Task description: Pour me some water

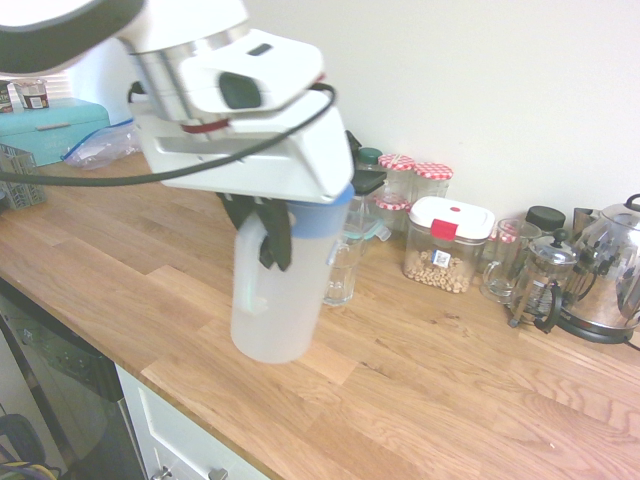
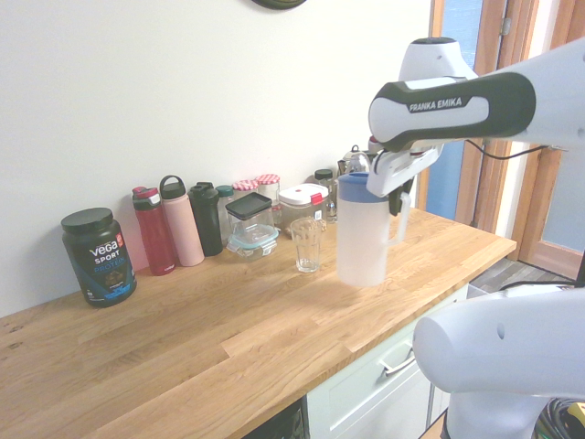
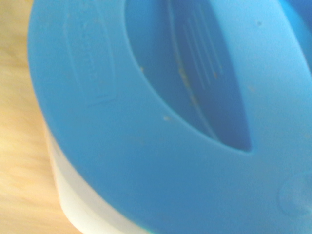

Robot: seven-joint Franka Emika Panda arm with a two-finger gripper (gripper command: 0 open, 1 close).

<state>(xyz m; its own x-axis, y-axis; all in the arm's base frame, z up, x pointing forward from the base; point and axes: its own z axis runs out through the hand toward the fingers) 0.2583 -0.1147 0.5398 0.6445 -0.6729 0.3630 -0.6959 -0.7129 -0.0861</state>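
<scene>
Blue lid (image 3: 146,146) filling the wrist view: translucent white pitcher (image 1: 278,300) hanging clear of the wooden counter (image 1: 420,400), carried by its handle.

The gripper (image 1: 268,232) is clamping shut on the pitcher's handle, the body tilting slightly beside the empty drinking glass (image 2: 306,244). The second exterior view is showing a protein tub (image 2: 99,255) and bottles (image 2: 178,222) at left; the first is showing instead a clip-lid container (image 1: 447,243), French press (image 1: 540,282) and kettle (image 1: 610,270) at right.
</scene>
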